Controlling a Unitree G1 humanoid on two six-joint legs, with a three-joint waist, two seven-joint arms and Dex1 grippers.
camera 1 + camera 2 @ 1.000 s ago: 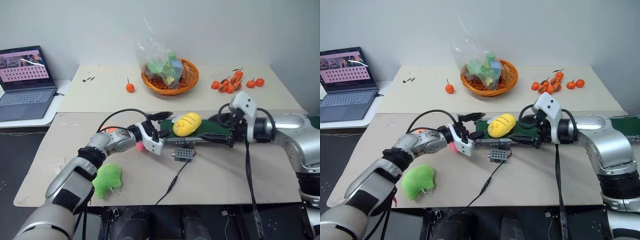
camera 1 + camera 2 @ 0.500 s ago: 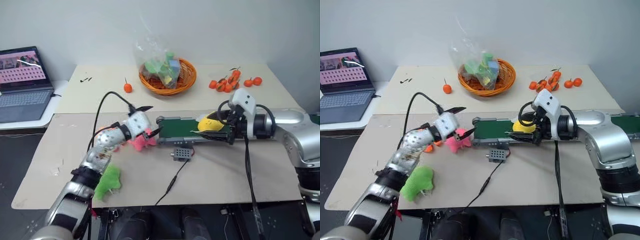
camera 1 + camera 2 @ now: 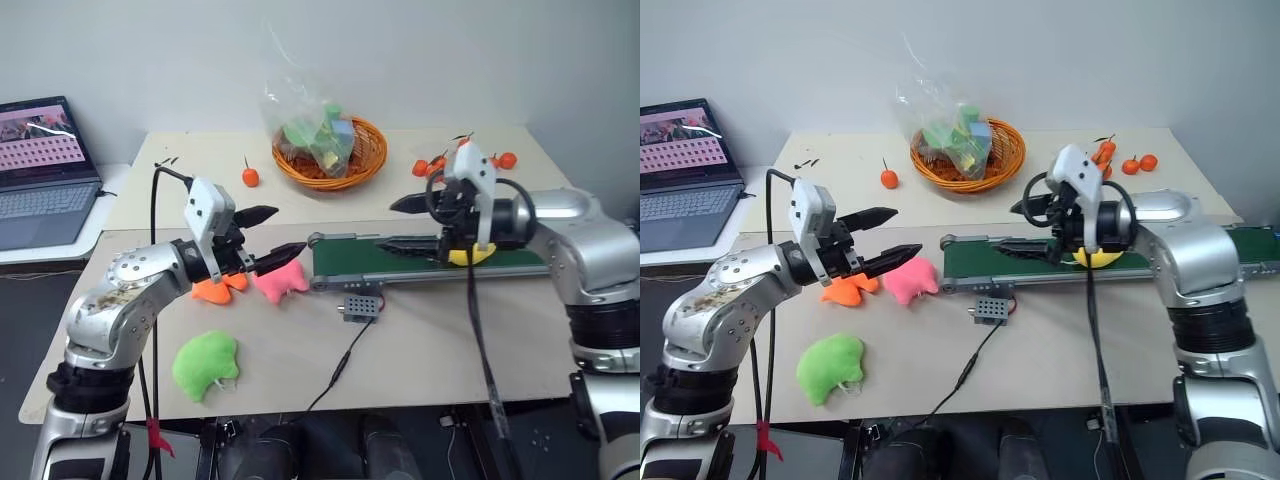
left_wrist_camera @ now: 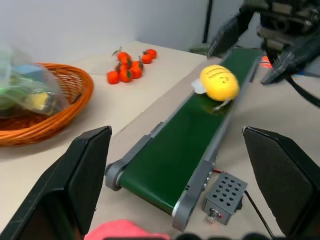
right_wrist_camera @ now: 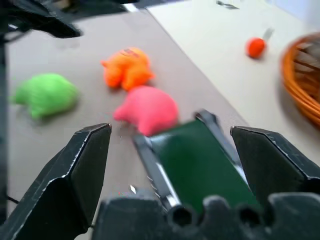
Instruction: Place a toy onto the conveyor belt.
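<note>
Task apparently done: yellow toy (image 4: 219, 82) lying on the green conveyor belt (image 4: 170, 160), touching neither gripper. Left gripper (image 3: 262, 236) raised beside the belt's end, fingers spread wide, empty. Right gripper (image 3: 1025, 227) above the belt, jaws apart, empty, hiding most of the toy from the head views; toy unobstructed from the left wrist.

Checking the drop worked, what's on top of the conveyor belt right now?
The yellow toy lies on the green conveyor belt. In the head views the right gripper partly covers it.
</note>
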